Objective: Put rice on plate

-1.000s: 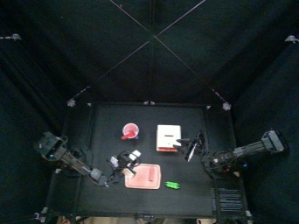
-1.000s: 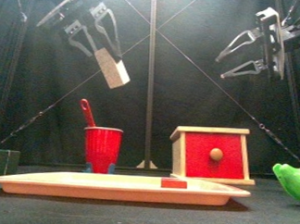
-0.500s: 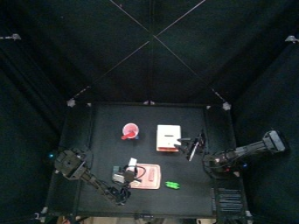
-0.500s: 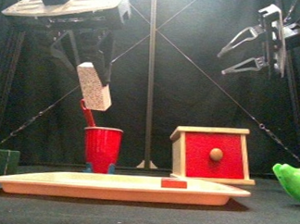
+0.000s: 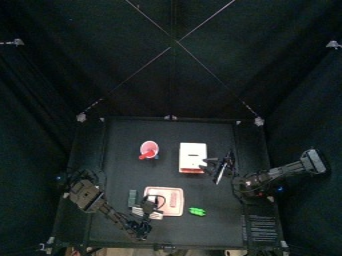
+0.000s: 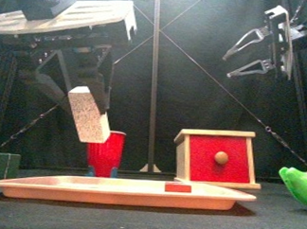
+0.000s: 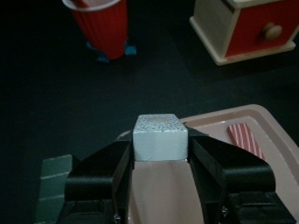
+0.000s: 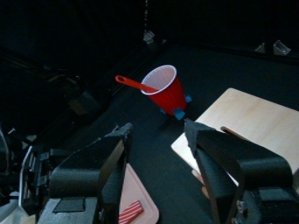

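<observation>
The rice (image 6: 88,115), a white block, hangs tilted above the left end of the pale-pink plate (image 6: 116,191). My left gripper (image 6: 81,93) is shut on it from above. The left wrist view shows the rice (image 7: 160,137) clamped between both jaws, over the plate's (image 7: 263,131) far left corner. From above, the left gripper (image 5: 143,203) sits at the plate's (image 5: 170,202) left edge. My right gripper (image 6: 253,52) hangs open high at the right, over the white box (image 5: 195,157); in its own view the right gripper (image 8: 158,144) holds nothing.
A red cup (image 6: 107,153) with a spoon stands behind the plate. The red-fronted white box (image 6: 218,157) is right of it. A small green thing (image 6: 297,183) lies at the front right, a dark block (image 6: 3,165) at the front left. A red strip (image 6: 177,187) lies on the plate.
My left gripper has come down and forward with the rice, closer to the plate's left end. The right arm has stayed put.
</observation>
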Tool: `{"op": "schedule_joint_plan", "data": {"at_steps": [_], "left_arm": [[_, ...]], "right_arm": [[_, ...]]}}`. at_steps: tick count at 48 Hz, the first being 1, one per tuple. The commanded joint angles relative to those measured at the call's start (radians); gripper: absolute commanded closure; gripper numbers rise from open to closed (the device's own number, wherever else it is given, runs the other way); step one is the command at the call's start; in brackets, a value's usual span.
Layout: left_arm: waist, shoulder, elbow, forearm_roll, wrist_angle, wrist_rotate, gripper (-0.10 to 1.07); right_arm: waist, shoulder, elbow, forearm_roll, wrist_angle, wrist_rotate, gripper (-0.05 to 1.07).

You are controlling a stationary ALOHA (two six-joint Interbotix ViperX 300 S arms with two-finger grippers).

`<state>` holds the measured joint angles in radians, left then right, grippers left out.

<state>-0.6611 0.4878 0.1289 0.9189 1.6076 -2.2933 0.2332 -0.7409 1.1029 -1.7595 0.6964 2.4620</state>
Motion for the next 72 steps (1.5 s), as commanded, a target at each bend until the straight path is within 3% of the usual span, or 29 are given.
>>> {"op": "schedule_joint_plan", "data": {"at_steps": [1, 26, 54, 72], "left_arm": [[0.003, 0.002, -0.018, -0.008, -0.015, -0.034, 0.52], [0.015, 0.028, -0.003, -0.017, -0.071, -0.048, 0.50], [0.029, 0.020, 0.008, -0.057, -0.129, -0.049, 0.11], [0.031, 0.018, 0.005, -0.063, -0.141, -0.049, 0.04]], "right_arm": [[0.000, 0.003, -0.009, -0.003, 0.005, 0.002, 0.17], [0.000, 0.006, -0.009, -0.002, 0.008, 0.002, 0.17], [-0.003, 0.008, -0.009, -0.002, 0.008, 0.003, 0.17], [-0.002, 0.008, -0.009, -0.002, 0.008, 0.003, 0.17]]}}
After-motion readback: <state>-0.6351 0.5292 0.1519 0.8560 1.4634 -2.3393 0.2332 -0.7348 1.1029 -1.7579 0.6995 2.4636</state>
